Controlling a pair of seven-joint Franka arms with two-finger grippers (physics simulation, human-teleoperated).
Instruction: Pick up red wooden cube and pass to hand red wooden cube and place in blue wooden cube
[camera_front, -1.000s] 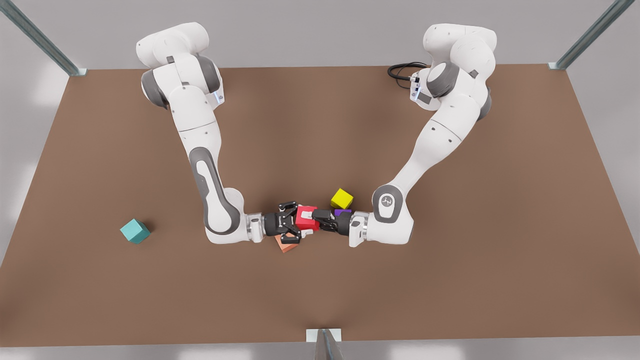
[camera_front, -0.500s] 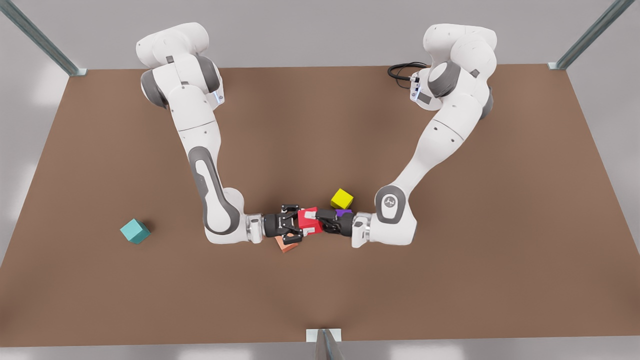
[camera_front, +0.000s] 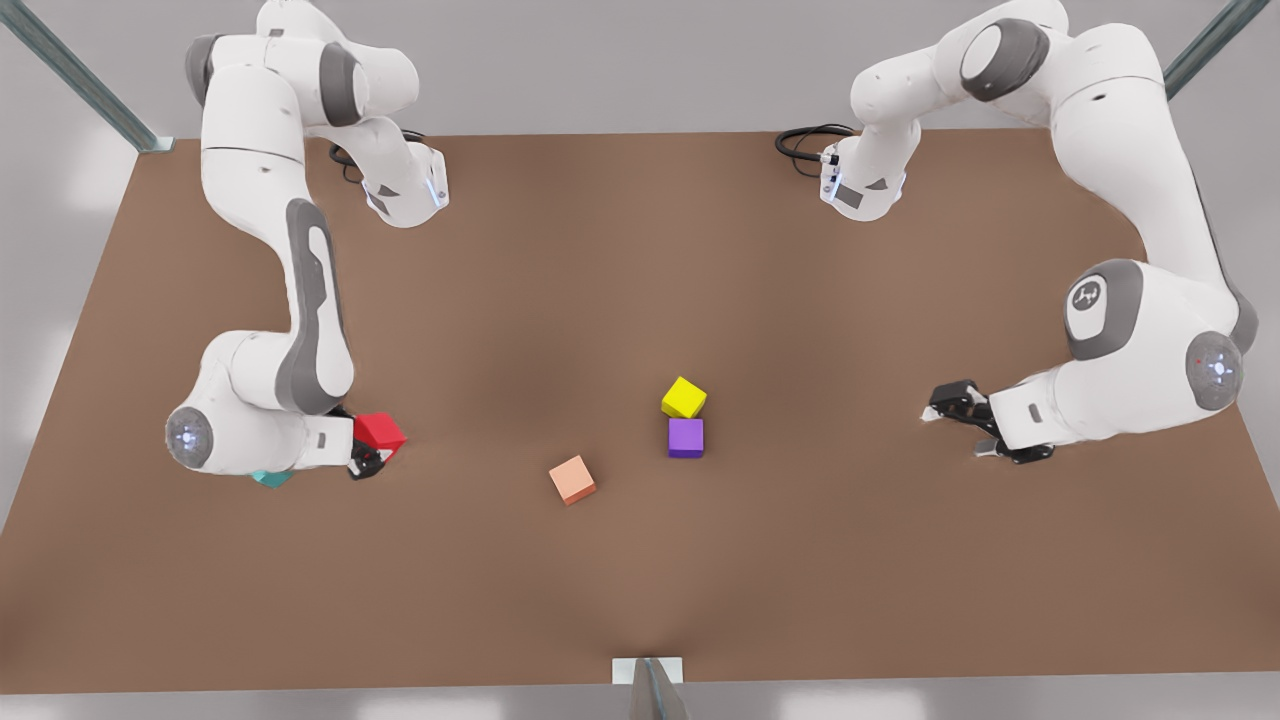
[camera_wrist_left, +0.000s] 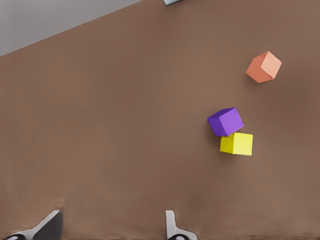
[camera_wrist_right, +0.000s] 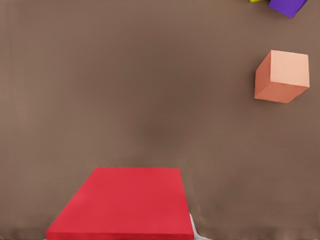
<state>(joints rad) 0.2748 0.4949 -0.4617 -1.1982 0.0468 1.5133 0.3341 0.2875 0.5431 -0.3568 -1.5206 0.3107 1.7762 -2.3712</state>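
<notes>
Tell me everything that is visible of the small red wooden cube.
The small red wooden cube is bright red, with plain matte faces and clean edges. It is held in the right gripper, on the front view's left and slightly turned. A pale finger pad touches its side. The teal cube lies apart from it, half under that arm. Whether the red cube touches the table cannot be told.

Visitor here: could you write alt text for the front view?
At the front view's left, the right pincer holds a red cube over a brown table, next to a teal cube half hidden under that arm. The left pincer waits open at the far right; a yellow cube, a purple cube and a salmon cube sit mid-table.
</notes>
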